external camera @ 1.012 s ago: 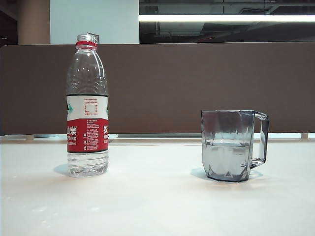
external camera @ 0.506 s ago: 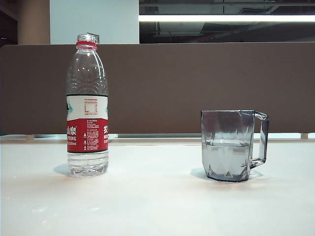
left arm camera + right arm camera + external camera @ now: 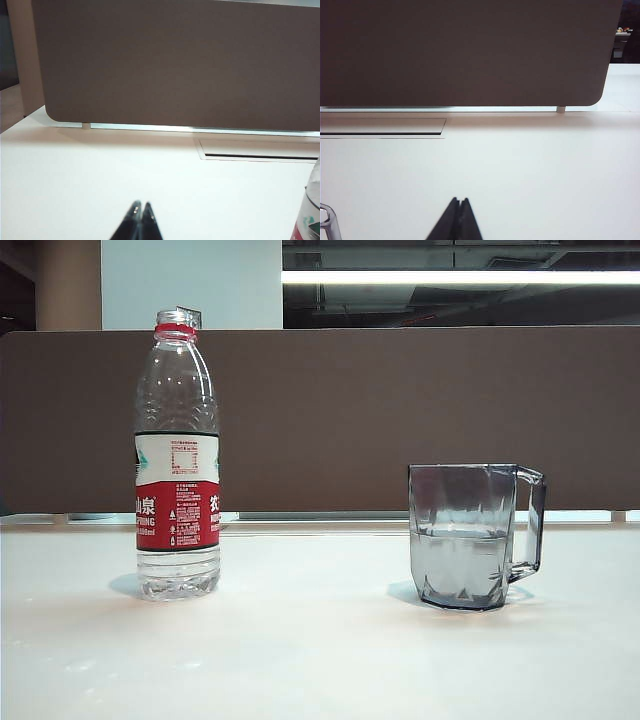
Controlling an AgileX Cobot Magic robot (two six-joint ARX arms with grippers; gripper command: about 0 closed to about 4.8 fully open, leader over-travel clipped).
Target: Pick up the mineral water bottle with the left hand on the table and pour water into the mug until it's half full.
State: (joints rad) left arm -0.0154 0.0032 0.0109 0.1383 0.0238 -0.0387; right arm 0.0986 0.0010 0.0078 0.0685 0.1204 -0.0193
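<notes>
left hand (image 3: 139, 206) jaws pressed together, empty, low over table (image 3: 320, 640). right gripper (image 3: 459, 201) likewise. mineral water bottle (image 3: 177, 455) upright, uncapped; mug (image 3: 465, 536) about half full.

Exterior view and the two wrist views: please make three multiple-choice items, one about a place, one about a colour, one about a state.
1. In the exterior view, the mineral water bottle stands where, relative to the mug?
A. to its left, apart
B. to its right, touching
C. inside it

2. What colour is the ring at the bottle's neck?
A. blue
B. red
C. yellow

3. What state is the left gripper in?
A. shut on the bottle
B. wide open
C. shut, holding nothing

Key: 1 A, bare table lies between them. 2 B, the ring is red. 3 C, its fingertips meet over the table; the right gripper does likewise.
</notes>
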